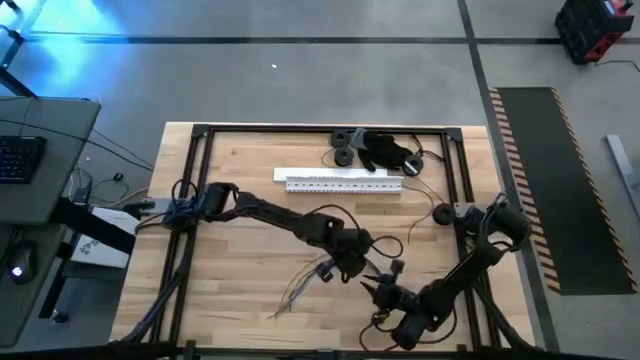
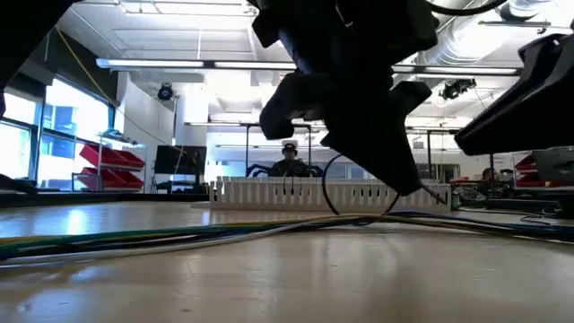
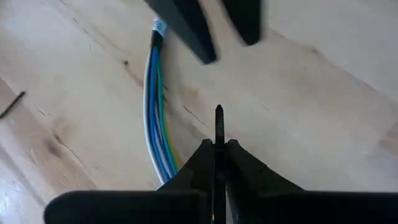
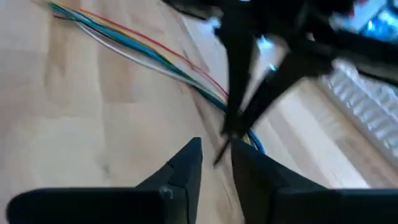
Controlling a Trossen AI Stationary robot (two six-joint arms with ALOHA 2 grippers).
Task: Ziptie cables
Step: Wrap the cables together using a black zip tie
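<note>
Left wrist view: the cables [image 3: 154, 118], a loose bundle of blue, white, green and yellow wires, lie on the wooden tabletop [image 3: 311, 124] just beside the left gripper [image 3: 218, 146], clamped on a thin dark zip tie [image 3: 218, 121]. The right gripper [image 4: 216, 158], narrowly parted, waits close; the tie's tip should thread under the bundle cleanly.

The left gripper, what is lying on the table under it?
Under the left gripper, shut on a thin black strip, lie the cables, a colored bundle on the wooden table. Where the bundle passes beneath the fingers it is covered.
</note>
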